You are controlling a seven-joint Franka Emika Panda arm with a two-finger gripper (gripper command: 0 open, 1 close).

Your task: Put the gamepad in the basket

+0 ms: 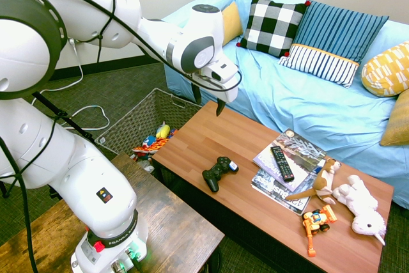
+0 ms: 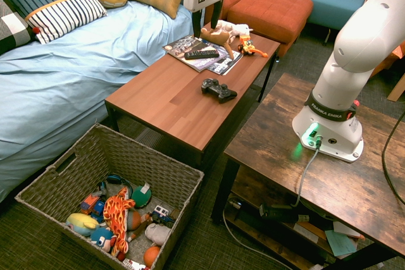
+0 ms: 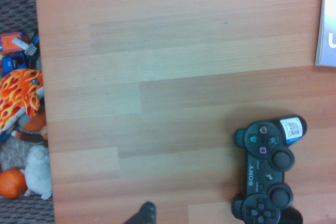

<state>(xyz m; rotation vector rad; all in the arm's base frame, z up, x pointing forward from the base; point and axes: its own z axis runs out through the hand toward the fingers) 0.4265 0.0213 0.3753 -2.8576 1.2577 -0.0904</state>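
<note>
The black gamepad (image 1: 219, 171) (image 2: 218, 89) lies flat near the middle of the wooden coffee table (image 1: 192, 137), with a pale label at one horn. It fills a corner of the wrist view, the gamepad (image 3: 268, 174) face up. My gripper (image 1: 208, 101) (image 2: 206, 22) hangs open and empty well above the table, between the gamepad and the table's basket end, clear of the gamepad. The wicker basket (image 1: 137, 114) (image 2: 183, 181) stands on the floor off the table's end, with several toys inside.
A black remote (image 1: 282, 163) lies on magazines (image 1: 300, 151) past the gamepad. Plush animals (image 1: 358, 206) and an orange toy (image 1: 317, 220) sit at the table's far end. The blue sofa (image 1: 307, 103) runs along one side.
</note>
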